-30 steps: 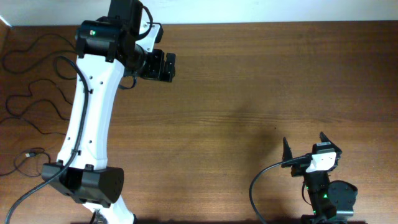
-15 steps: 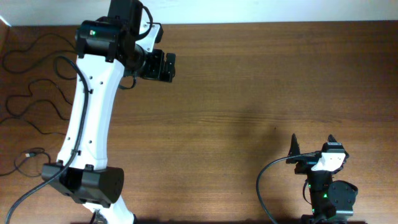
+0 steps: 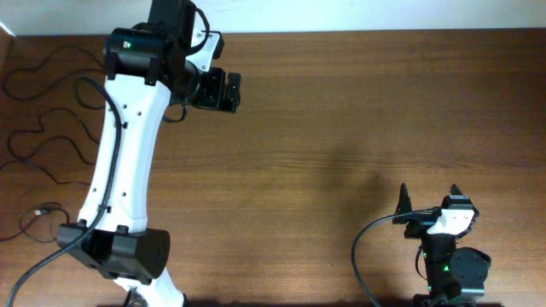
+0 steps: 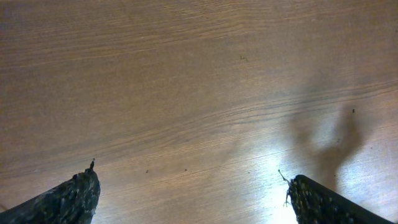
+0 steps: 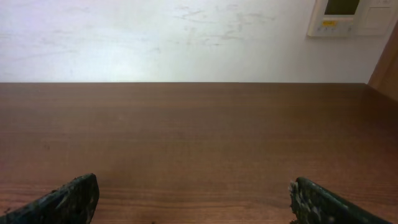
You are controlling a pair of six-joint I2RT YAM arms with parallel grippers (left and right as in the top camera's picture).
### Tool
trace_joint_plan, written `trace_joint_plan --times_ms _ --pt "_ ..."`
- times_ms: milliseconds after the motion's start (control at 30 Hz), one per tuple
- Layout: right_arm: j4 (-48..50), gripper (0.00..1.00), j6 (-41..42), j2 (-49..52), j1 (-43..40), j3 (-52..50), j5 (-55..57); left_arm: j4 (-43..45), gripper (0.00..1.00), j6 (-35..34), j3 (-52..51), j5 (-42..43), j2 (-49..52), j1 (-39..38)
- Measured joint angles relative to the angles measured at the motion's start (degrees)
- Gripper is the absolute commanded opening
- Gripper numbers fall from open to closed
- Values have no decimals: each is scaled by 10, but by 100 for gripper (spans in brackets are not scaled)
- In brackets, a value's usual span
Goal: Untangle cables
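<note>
The cables (image 3: 34,136) lie as separate thin black wavy strands at the table's far left edge in the overhead view, one with a small plug end (image 3: 40,210). My left gripper (image 3: 232,92) is open and empty at the far side of the table, well to the right of the strands. Its wrist view (image 4: 189,180) shows only bare wood between the fingers. My right gripper (image 3: 429,196) is open and empty at the near right. Its wrist view (image 5: 193,186) shows only tabletop and wall. No cable shows in either wrist view.
The left arm's white links (image 3: 119,153) stretch from the near left edge to the far side, just right of the strands. A thick black robot cable (image 3: 363,247) loops beside the right arm's base. A wall panel (image 5: 339,15) hangs behind the table.
My right gripper has shifted slightly to the right near its base. The left arm and the cable strands have not moved.
</note>
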Motion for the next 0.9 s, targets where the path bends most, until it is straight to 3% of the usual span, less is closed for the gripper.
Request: trace_joint_plan --times_ms 900 --pt "0 98 -14 0 0 -1 0 0 99 0 0 0 0 0"
